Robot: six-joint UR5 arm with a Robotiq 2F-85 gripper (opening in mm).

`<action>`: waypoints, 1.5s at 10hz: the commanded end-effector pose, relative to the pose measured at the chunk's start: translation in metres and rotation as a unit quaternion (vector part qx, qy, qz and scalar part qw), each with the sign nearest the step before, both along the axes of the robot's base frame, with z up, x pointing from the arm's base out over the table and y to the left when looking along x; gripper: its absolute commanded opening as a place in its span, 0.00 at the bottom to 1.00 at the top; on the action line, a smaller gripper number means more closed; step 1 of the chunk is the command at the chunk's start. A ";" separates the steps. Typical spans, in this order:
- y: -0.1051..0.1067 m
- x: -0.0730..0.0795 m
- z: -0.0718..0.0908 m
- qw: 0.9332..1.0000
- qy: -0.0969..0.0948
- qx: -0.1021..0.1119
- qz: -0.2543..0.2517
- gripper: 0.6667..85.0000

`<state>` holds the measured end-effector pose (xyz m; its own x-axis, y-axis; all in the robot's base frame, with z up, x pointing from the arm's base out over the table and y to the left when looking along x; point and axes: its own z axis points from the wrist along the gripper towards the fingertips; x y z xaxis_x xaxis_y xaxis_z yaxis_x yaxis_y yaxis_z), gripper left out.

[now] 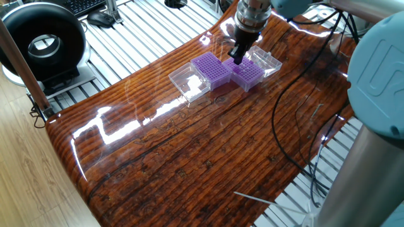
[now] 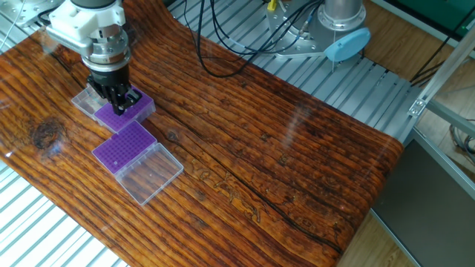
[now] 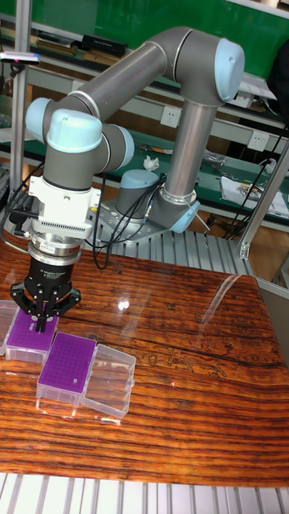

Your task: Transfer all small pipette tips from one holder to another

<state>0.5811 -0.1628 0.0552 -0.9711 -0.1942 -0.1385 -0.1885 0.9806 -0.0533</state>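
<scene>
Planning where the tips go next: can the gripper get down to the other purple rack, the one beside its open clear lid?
Probably yes. That purple rack lies uncovered, its clear lid folded aside, and the gripper hovers over the neighbouring rack with nothing between.
</scene>
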 end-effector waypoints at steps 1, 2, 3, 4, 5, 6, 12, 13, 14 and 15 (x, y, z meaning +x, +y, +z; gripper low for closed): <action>0.000 -0.003 -0.001 1.000 0.007 0.006 0.008 0.13; 0.000 -0.004 -0.001 1.000 0.009 0.006 0.011 0.15; 0.000 -0.005 -0.001 1.000 0.011 0.005 0.013 0.17; 0.000 -0.006 -0.001 1.000 0.013 0.005 0.014 0.19; 0.000 -0.007 -0.001 1.000 0.014 0.005 0.016 0.20; -0.001 -0.007 -0.001 1.000 0.015 0.004 0.016 0.20; 0.005 -0.002 0.006 1.000 0.016 -0.003 0.010 0.24; 0.009 0.000 0.008 1.000 0.017 -0.004 0.006 0.24; 0.013 0.002 0.010 1.000 0.017 -0.002 0.002 0.24; 0.019 0.006 0.011 1.000 0.017 0.001 0.000 0.25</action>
